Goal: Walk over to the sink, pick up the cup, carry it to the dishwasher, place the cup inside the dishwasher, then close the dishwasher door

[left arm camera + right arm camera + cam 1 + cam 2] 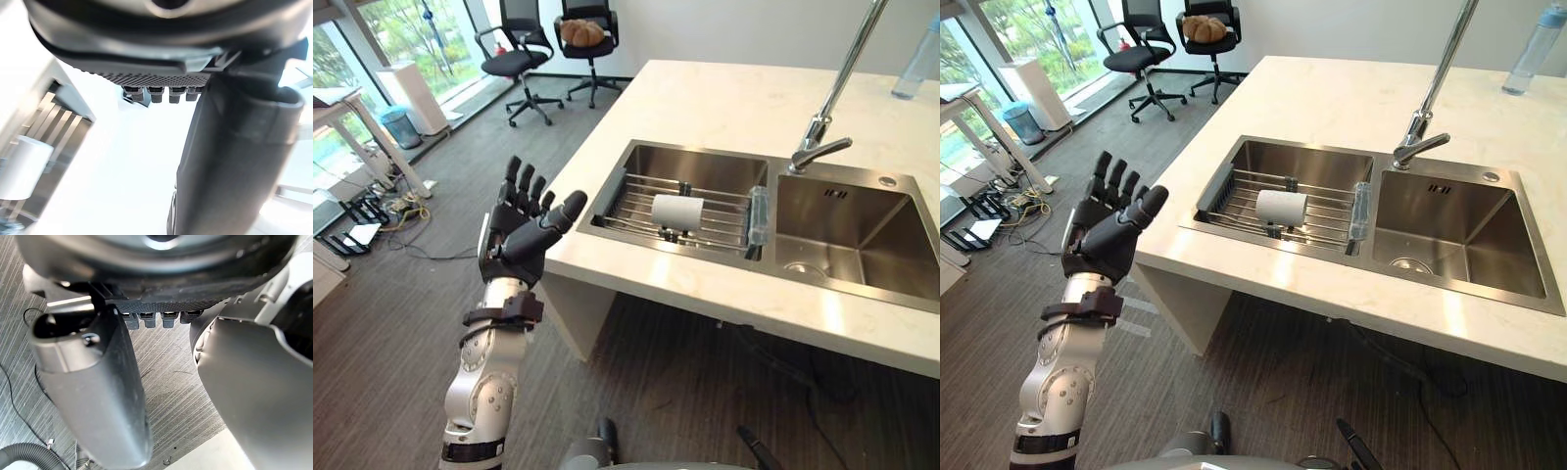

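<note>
A white cup (pixel 676 211) lies on its side on a wire rack (pixel 631 201) in the left basin of the steel sink (pixel 700 156). My left hand (pixel 524 230) is raised beside the counter's left corner, fingers straight and spread, holding nothing, a hand's length short of the sink. In the left wrist view the cup (pixel 24 166) shows at the left edge, away from the thumb (pixel 234 161), out of reach. The right hand (pixel 93 382) hangs low over the dark floor with straight fingers and nothing in it.
A tall faucet (pixel 832 108) stands between the two basins, and a clear bottle (pixel 915 59) sits at the counter's far right. Two black office chairs (pixel 524 59) and a white desk (pixel 352 117) stand on the carpet to the left.
</note>
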